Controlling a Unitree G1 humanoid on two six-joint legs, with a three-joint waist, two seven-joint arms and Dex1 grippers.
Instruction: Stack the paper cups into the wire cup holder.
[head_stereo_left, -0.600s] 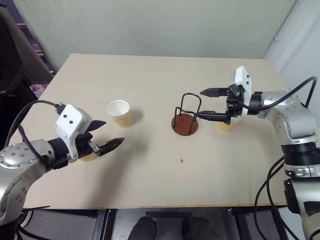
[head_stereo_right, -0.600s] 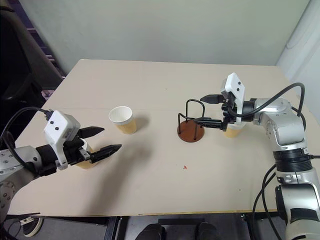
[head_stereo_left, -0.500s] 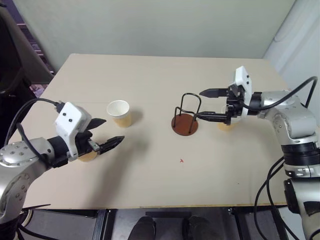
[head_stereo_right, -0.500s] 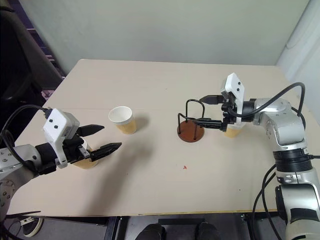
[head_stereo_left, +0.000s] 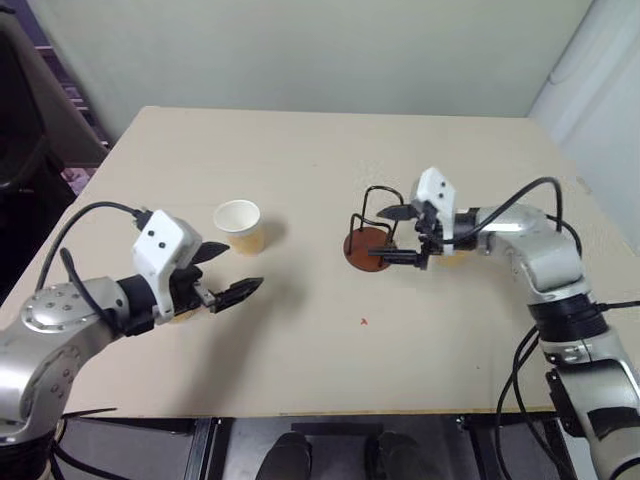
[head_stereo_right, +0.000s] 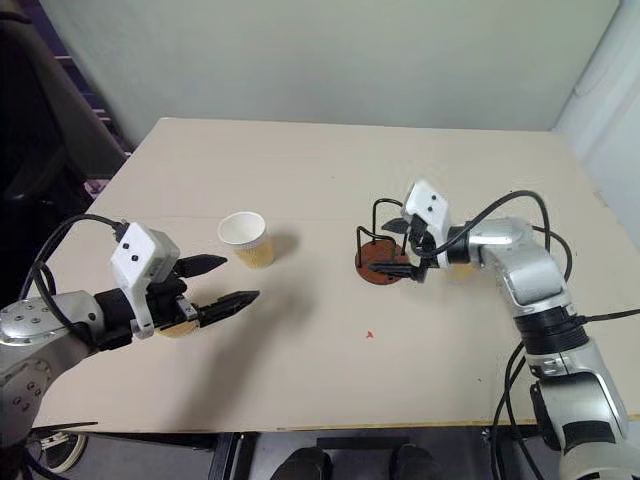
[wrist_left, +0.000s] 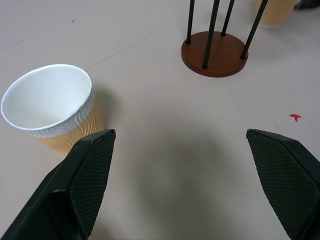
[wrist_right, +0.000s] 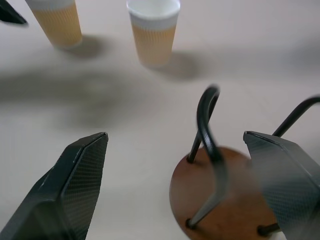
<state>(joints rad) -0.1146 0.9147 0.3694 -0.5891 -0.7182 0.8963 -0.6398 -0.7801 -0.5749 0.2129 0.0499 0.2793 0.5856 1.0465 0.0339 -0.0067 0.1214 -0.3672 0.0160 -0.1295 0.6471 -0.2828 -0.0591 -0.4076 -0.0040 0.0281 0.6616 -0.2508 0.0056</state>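
3 paper cups (head_stereo_left: 240, 226), 1 wire cup holder (head_stereo_left: 371, 243).

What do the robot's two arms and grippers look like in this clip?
Both arms are silver-grey metal shells with black joints and loose black cables looping to the wrists. The left gripper and the right gripper each have a white boxy camera housing with small dark dots and two tapered black fingers with finely textured faces.

One paper cup (head_stereo_right: 462, 268) mostly hidden behind the right arm (head_stereo_right: 500, 250)
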